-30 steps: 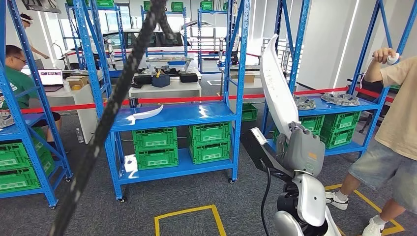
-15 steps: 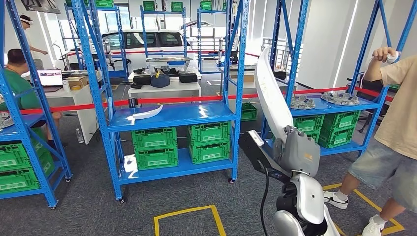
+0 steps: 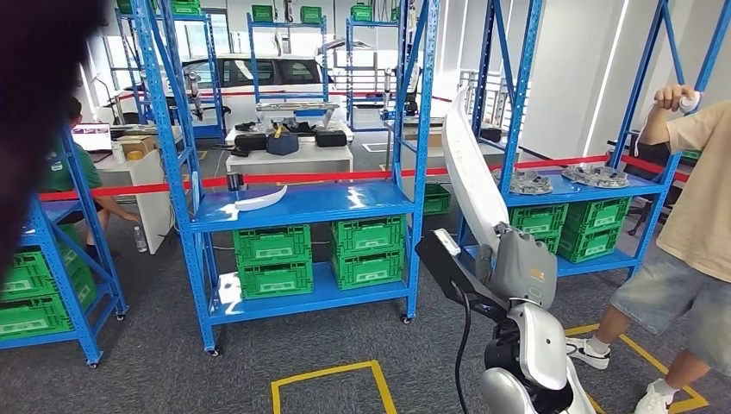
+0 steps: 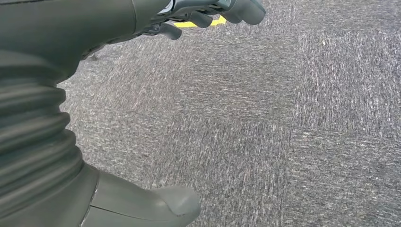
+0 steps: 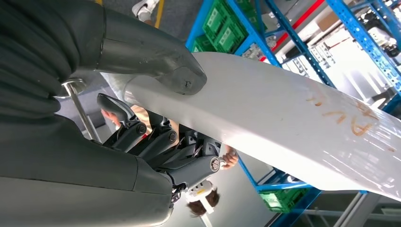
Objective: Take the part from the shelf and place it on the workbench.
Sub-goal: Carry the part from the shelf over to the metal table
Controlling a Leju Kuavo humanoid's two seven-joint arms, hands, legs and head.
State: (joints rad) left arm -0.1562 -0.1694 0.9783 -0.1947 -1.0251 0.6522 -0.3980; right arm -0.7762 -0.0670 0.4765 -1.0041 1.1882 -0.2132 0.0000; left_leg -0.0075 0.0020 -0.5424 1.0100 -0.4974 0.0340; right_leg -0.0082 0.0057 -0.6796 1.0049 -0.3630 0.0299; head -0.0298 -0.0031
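Part off the shelf, not yet set down
Right robot hand clamped on long white part, upright at centre-right; left robot hand empty, fingers apart; desk delivery remains

The white part is showing a smooth, glossy plastic-like skin. The blue shelf is gleaming like painted metal; the crates are looking like ribbed plastic; the grey floor is looking like rough, matt carpet.

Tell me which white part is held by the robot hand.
The long upright white part, gripped by the right robot hand; the smaller one lies on the blue shelf.
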